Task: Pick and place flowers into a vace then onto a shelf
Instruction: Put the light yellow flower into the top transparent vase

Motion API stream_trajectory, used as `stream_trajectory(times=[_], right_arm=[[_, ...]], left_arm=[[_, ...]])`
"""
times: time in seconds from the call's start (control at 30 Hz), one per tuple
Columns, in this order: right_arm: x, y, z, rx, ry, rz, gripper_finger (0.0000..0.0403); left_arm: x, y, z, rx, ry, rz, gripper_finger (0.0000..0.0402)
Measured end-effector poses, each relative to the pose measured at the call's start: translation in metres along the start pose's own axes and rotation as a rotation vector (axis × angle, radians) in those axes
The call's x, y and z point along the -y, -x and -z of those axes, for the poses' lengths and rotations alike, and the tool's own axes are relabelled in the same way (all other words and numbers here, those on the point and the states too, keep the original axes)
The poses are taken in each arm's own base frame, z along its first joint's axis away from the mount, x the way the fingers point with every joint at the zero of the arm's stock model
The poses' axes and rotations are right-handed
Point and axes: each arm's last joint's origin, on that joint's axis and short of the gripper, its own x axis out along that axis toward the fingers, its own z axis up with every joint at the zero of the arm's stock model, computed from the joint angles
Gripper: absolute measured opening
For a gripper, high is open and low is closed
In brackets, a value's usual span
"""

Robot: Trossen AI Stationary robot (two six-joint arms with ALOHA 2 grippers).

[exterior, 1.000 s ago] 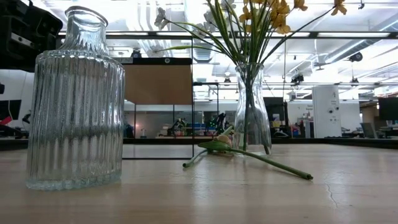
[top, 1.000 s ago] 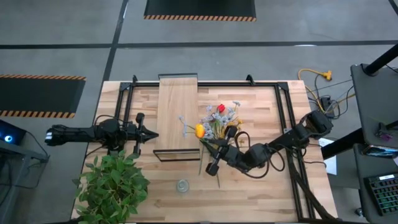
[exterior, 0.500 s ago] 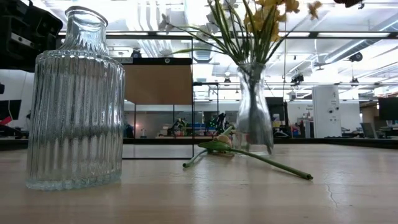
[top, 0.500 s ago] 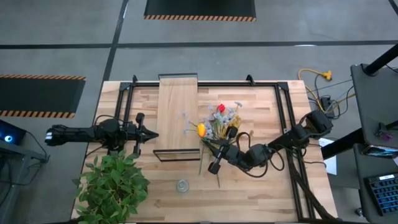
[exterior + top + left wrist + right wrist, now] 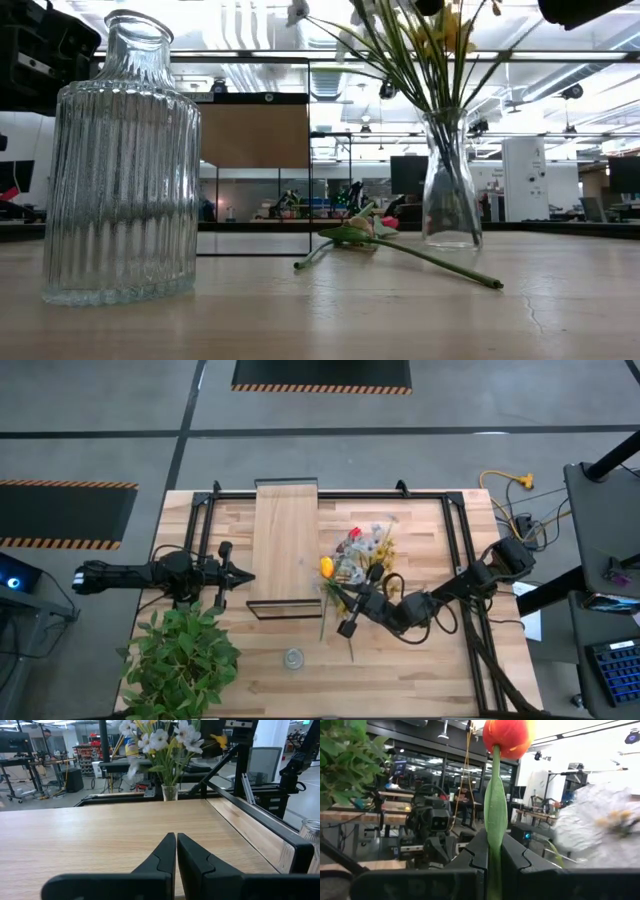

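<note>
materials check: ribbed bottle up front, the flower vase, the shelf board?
Ribbed bottle: clear glass by the look, fluted walls, the room showing through.
Vase: clear smooth glass, stems visible inside.
Shelf: pale wood board, matte, visible grain, on a thin black frame, probably metal.

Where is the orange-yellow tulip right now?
The orange-yellow tulip is pinched by its green stem in the right gripper, in the high view just right of the light-wood shelf, beside the clear glass vase of flowers.
</note>
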Motion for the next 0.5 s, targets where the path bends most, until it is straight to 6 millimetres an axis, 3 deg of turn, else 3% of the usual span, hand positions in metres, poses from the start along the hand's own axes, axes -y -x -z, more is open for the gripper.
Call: stream_trajectory(times=[0.5], right_arm=[[0.008,0.006,-0.017,0.049,-0.038,0.160,0.0013]], left_arm=[[0.000,0.000,0.000,0.000,0.000,0.000,0.0000]])
